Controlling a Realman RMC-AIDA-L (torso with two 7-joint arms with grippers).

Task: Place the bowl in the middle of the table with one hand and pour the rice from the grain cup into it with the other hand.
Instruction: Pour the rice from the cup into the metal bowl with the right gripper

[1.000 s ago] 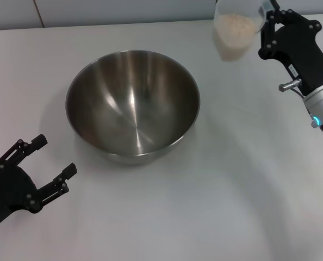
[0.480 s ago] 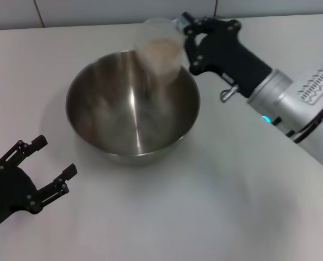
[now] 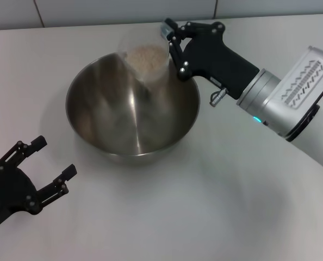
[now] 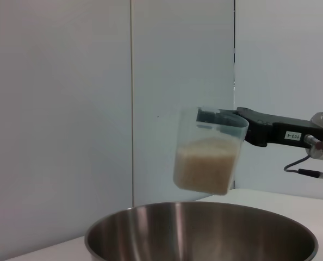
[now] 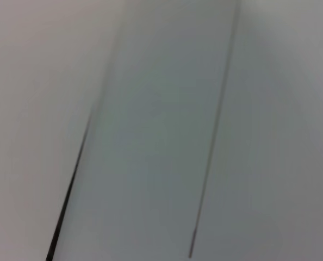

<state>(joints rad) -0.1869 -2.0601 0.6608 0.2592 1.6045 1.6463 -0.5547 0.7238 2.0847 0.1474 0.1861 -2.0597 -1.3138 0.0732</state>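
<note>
Above the bowl [image 3: 132,106], upper centre of frame, the grain cup [image 3: 146,57] was clamped by the right gripper [image 3: 171,42]; the left gripper [image 3: 41,169] was parked lower left, fingers apart.

A: Right wrist view was just blur, pale wall and two dark seams, nothing of the right gripper [image 3: 171,41] in it.

B: Head view?

A: The grain cup [image 3: 145,57] was smeared; its rim was unclear. It hid part of the bowl [image 3: 96,117], the far rim. The left gripper [image 3: 39,171] was cut off at the frame's corner.

B: Left wrist view?

A: Bowl [image 4: 205,239] cropped at the bottom edge; that arm's own fingers weren't shown.
</note>
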